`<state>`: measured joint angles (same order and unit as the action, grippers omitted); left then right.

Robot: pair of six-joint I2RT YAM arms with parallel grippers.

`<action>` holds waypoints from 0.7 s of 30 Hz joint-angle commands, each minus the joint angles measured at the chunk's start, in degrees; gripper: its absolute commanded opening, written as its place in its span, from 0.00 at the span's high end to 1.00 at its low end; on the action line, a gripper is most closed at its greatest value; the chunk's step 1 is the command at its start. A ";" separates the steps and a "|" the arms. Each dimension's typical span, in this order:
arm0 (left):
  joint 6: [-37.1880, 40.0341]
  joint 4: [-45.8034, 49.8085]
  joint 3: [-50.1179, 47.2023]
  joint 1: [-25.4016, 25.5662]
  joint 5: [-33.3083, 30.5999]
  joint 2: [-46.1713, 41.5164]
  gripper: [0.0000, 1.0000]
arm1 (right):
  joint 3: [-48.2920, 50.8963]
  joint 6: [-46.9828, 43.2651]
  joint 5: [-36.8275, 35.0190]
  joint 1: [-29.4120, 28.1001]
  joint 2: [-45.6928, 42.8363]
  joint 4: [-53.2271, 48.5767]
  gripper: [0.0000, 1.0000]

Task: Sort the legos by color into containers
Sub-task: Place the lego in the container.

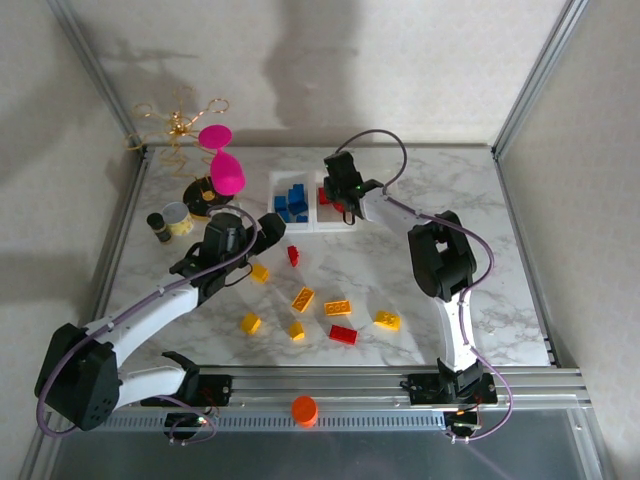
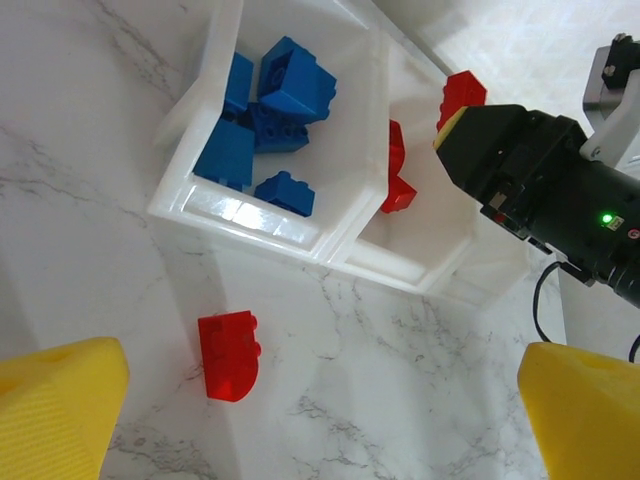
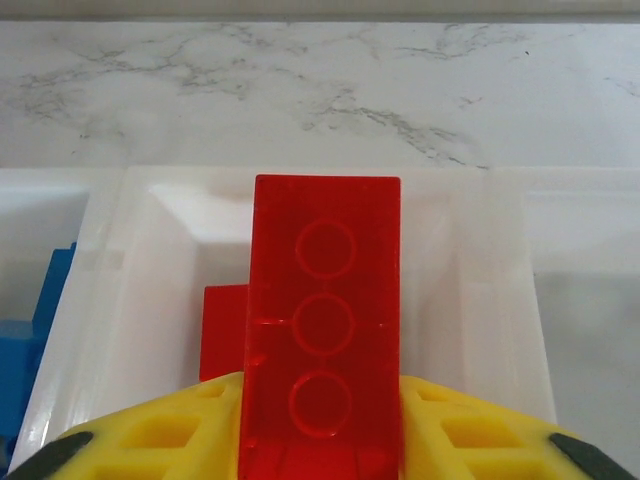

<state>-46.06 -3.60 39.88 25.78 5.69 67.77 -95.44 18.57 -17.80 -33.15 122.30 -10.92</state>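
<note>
My right gripper (image 3: 322,425) pinches a red brick (image 3: 325,330) upright, its face with three rings turned to my wrist camera. It hangs above the middle bin (image 3: 470,300), near the far edge of the tabletop (image 1: 450,195). My left wrist camera adds blue bricks (image 2: 265,110) in the neighbouring bin and a loose red brick (image 2: 230,355) on the marble. My left gripper (image 2: 320,425) gapes empty.

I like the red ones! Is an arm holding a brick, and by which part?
The right gripper pinches a red brick by the sides of one end. The left gripper holds nothing.
</note>
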 commanded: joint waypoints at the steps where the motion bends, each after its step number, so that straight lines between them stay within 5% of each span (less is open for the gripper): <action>1: 1.28 -0.96 2.07 -0.20 1.20 -0.13 0.00 | -1.28 -1.34 1.94 -0.37 -2.04 -0.07 0.57; 11: 2.13 0.31 0.61 -0.20 1.54 -3.28 0.00 | 10.08 0.06 4.24 -1.88 -11.86 1.73 0.47; 21: 2.65 4.09 -2.15 -0.25 -0.32 -6.27 0.00 | 19.22 4.26 3.01 -10.15 -17.61 0.14 0.38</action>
<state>-44.58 -2.22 39.09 25.78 6.44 62.96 -78.26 20.45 -14.35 -40.93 106.39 -10.09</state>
